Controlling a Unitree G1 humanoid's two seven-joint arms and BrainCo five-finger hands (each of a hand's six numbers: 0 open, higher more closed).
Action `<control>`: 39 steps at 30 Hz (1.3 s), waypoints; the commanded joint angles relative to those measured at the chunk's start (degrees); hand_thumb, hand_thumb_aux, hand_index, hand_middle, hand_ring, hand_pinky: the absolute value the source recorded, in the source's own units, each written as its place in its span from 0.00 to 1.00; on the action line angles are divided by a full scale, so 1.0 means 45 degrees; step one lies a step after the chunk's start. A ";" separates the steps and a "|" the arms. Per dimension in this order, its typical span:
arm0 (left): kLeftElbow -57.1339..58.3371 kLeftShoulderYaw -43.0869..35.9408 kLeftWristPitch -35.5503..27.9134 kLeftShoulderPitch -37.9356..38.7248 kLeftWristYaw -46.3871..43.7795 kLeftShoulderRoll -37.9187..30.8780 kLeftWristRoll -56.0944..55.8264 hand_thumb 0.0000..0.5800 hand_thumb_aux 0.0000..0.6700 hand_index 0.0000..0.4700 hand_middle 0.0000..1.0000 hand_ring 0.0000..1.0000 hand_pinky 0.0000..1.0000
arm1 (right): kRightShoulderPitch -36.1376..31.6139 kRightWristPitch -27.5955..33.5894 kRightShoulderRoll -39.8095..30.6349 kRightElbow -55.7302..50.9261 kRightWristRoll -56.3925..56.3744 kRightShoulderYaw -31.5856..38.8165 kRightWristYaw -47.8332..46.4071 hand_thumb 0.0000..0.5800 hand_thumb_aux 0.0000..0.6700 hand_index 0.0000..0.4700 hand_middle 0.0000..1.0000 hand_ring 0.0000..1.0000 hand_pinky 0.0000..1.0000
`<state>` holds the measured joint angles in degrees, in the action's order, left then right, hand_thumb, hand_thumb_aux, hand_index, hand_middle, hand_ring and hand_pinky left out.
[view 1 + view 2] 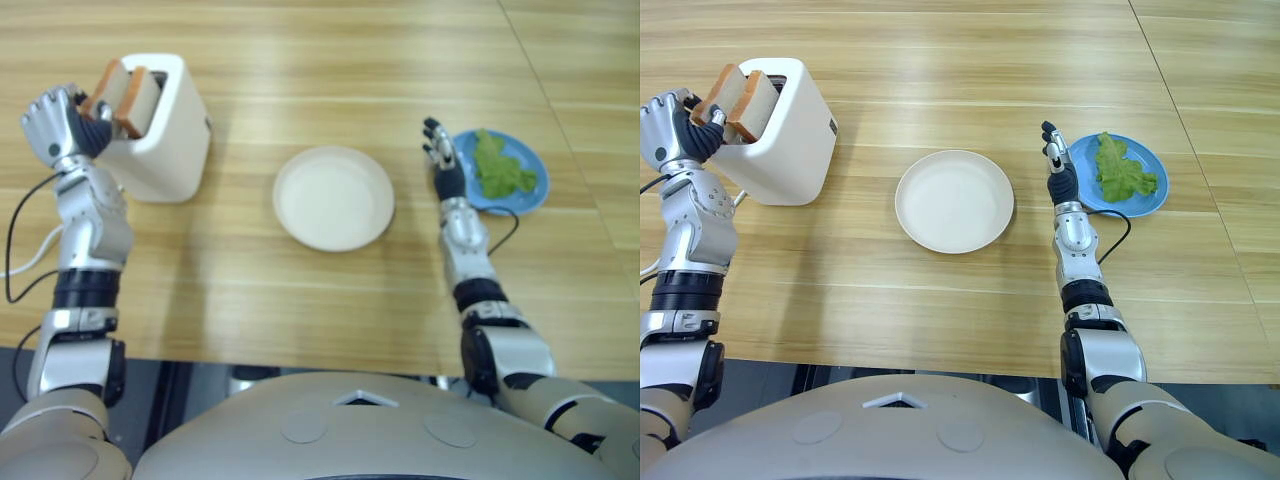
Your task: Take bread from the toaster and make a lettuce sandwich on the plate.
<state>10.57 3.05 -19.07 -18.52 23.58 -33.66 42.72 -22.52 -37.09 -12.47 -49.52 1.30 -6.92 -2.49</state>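
Observation:
A white toaster (168, 140) stands at the far left with two slices of toast sticking out of its slots. My left hand (55, 125) is at the toaster's left side, fingers curled on the left bread slice (107, 86); the second slice (138, 100) stands beside it. A cream plate (333, 197) lies in the middle with nothing on it. On the right, a lettuce leaf (497, 165) lies on a small blue plate (537, 158). My right hand (443, 160) is held flat and open just left of the blue plate, touching nothing.
The toaster's white cable (30, 262) runs off the table's left edge. Bare wooden tabletop (330, 60) stretches behind the plates and between them. The table's front edge (300, 362) lies close to my body.

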 commanded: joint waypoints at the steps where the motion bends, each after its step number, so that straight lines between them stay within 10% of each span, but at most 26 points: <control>1: -0.1868 0.0357 0.0747 0.0355 0.1317 0.0241 0.0231 1.00 1.00 0.98 1.00 1.00 1.00 | 0.0086 0.0221 -0.0037 -0.0253 -0.0059 -0.0032 -0.0028 0.00 0.00 0.00 0.00 0.00 0.00; 10: -0.5861 0.2826 0.3052 0.1056 0.3006 0.1358 -0.1479 1.00 1.00 0.98 1.00 1.00 1.00 | -0.0037 0.0253 -0.0030 -0.0522 -0.0038 0.0001 -0.0023 0.00 0.00 0.00 0.00 0.00 0.00; 18: -0.7108 0.1822 0.5005 0.0159 -0.0560 0.2817 -0.6193 1.00 1.00 0.98 1.00 1.00 1.00 | -0.0149 0.0267 0.0007 -0.0694 -0.0042 -0.0010 0.0034 0.00 0.00 0.00 0.00 0.00 0.00; 26: -0.1987 -0.2082 0.5045 -0.0301 -0.5589 0.5511 -0.8841 1.00 1.00 0.98 1.00 1.00 1.00 | -0.0282 0.0261 -0.0045 -0.0755 -0.0094 -0.0081 0.0084 0.00 0.00 0.00 0.00 0.00 0.00; 39: 0.6393 -0.4016 0.7922 -0.2077 -0.7301 0.6001 -0.7116 1.00 1.00 0.98 1.00 1.00 1.00 | -0.0288 0.0297 -0.0167 -0.0709 -0.0107 -0.0135 0.0050 0.00 0.00 0.00 0.00 0.00 0.00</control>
<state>35.55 -14.77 15.08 -26.68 -9.28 -6.76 9.38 -23.82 -36.51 -13.20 -52.10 1.22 -7.33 -2.16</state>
